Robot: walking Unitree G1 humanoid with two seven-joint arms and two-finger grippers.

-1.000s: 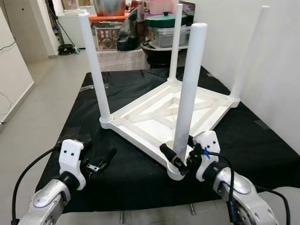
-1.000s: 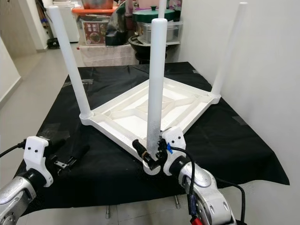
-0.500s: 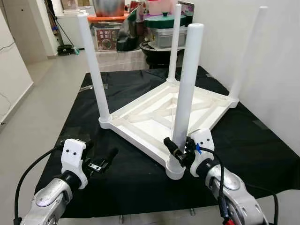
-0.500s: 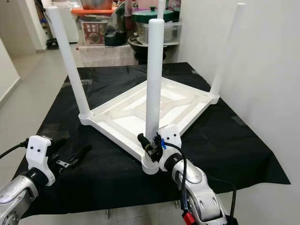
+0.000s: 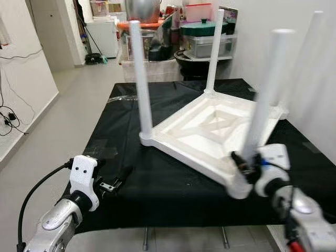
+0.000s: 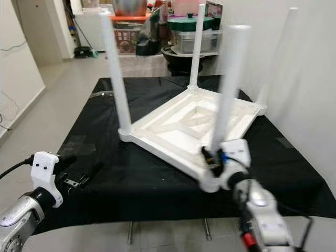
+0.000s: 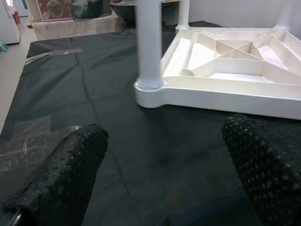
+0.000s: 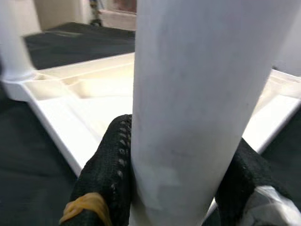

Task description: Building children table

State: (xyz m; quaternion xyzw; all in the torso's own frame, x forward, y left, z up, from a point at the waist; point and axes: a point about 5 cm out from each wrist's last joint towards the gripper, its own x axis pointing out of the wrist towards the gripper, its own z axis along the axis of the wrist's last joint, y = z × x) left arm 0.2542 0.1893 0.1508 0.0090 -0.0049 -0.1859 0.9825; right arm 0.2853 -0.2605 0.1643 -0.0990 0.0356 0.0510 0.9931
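Note:
A white children's table (image 5: 210,131) lies upside down on a black cloth (image 5: 157,184), its legs pointing up. My right gripper (image 5: 247,167) is shut on the base of the nearest leg (image 5: 265,89), close to the table's front corner. In the right wrist view that leg (image 8: 197,94) sits tight between the two black fingers (image 8: 113,160). My left gripper (image 5: 113,181) hovers open well above the cloth at the front left, apart from the table. The left wrist view looks between its fingers (image 7: 61,179) toward another leg (image 7: 149,42) and the table's ribbed underside (image 7: 225,70).
Boxes, pots and a green-lidded container (image 5: 202,29) crowd the back. A white wall (image 5: 315,63) runs close along the right side. Bare floor (image 5: 68,105) lies to the left, and the cloth's front edge (image 5: 173,223) is near me.
The whole picture has shifted to the right and blurred, so the camera has turned. My right gripper still holds the near leg. The left gripper has hardly moved.

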